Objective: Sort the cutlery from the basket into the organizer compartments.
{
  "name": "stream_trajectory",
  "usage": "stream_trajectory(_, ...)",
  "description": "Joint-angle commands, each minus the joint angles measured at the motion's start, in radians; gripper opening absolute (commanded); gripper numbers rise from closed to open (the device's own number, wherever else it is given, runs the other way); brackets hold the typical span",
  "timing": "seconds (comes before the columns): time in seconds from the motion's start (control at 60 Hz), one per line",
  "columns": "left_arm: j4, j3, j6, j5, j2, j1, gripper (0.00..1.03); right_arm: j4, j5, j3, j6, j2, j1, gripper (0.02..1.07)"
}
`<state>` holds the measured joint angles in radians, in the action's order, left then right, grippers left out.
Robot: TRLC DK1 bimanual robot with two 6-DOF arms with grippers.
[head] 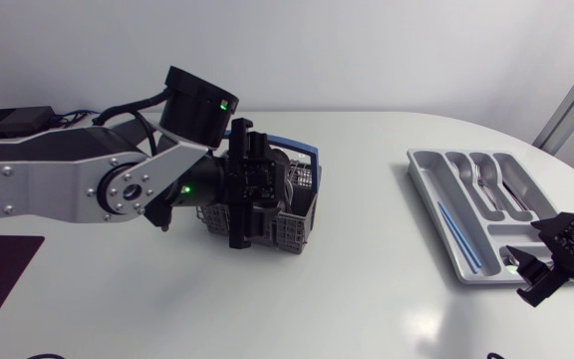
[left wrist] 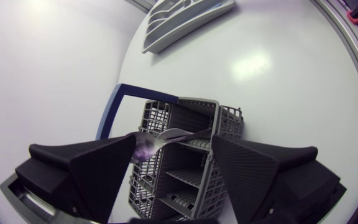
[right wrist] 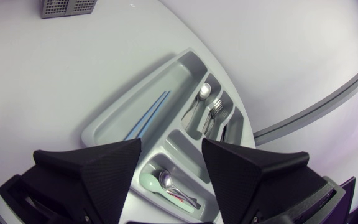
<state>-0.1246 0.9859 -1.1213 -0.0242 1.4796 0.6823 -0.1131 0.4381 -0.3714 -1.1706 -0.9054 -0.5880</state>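
- The left gripper [left wrist: 173, 142] hangs low over the basket [left wrist: 229, 118], fingers spread wide to straddle a spoon [left wrist: 173, 132] lying across its rim; the bowl sits against one finger, not pinched from both sides
- The organizer [head: 431, 184] lies well apart, part-filled
- The right gripper [right wrist: 171, 149] is moving over its near end, wide open and empty

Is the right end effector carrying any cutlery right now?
No, the right end effector is open above the organizer with nothing held between its fingers.
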Motion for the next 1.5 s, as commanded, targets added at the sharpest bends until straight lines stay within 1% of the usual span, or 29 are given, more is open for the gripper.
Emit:
stream_trajectory(0.0, 0.02, -0.01, -0.069, 0.003, 0.038, 0.003, 0.64, -0.033, -0.029, 0.037, 0.063, 0.06, 0.059, 0.74)
stream_trajectory(0.033, 0.025, -0.006, -0.081, 0.003, 0.044, 0.003, 0.6, -0.048, -0.039, 0.04, 0.077, 0.086, 0.088, 0.74)
stream_trajectory(0.1, 0.023, 0.011, -0.104, 0.003, 0.061, 0.0, 0.56, -0.073, -0.058, 0.046, 0.109, 0.134, 0.14, 0.74)
stream_trajectory(0.217, 0.016, 0.05, -0.121, 0.0, 0.099, -0.004, 0.55, -0.088, -0.114, 0.062, 0.167, 0.194, 0.249, 0.74)
stream_trajectory(0.35, 0.016, 0.083, -0.147, -0.003, 0.14, -0.007, 0.55, -0.096, -0.156, 0.072, 0.223, 0.218, 0.341, 0.74)
stream_trajectory(0.45, 0.014, 0.111, -0.164, -0.008, 0.163, -0.01, 0.42, -0.096, -0.179, 0.078, 0.259, 0.227, 0.402, 0.74)
stream_trajectory(0.583, 0.002, 0.151, -0.181, -0.011, 0.192, -0.026, 0.41, -0.085, -0.243, 0.086, 0.316, 0.237, 0.51, 0.74)
stream_trajectory(0.683, -0.015, 0.181, -0.199, -0.014, 0.211, -0.038, 0.41, -0.074, -0.274, 0.089, 0.35, 0.235, 0.571, 0.74)
stream_trajectory(0.783, -0.064, 0.218, -0.232, -0.026, 0.229, -0.055, 0.41, -0.069, -0.291, 0.091, 0.365, 0.232, 0.603, 0.74)
stream_trajectory(0.867, -0.084, 0.24, -0.261, -0.033, 0.245, -0.066, 0.41, -0.068, -0.292, 0.091, 0.37, 0.23, 0.61, 0.74)
stream_trajectory(1.1, -0.069, 0.237, -0.328, -0.033, 0.277, -0.067, 0.41, -0.062, -0.292, 0.092, 0.368, 0.224, 0.61, 0.74)
stream_trajectory(1.25, -0.056, 0.237, -0.339, -0.033, 0.285, -0.066, 0.41, -0.056, -0.292, 0.092, 0.367, 0.22, 0.61, 0.74)
stream_trajectory(1.283, -0.053, 0.237, -0.339, -0.033, 0.289, -0.066, 0.37, -0.053, -0.292, 0.092, 0.368, 0.217, 0.61, 0.74)
stream_trajectory(1.483, -0.037, 0.223, -0.345, -0.034, 0.292, -0.063, 0.37, -0.046, -0.292, 0.097, 0.367, 0.212, 0.61, 0.74)
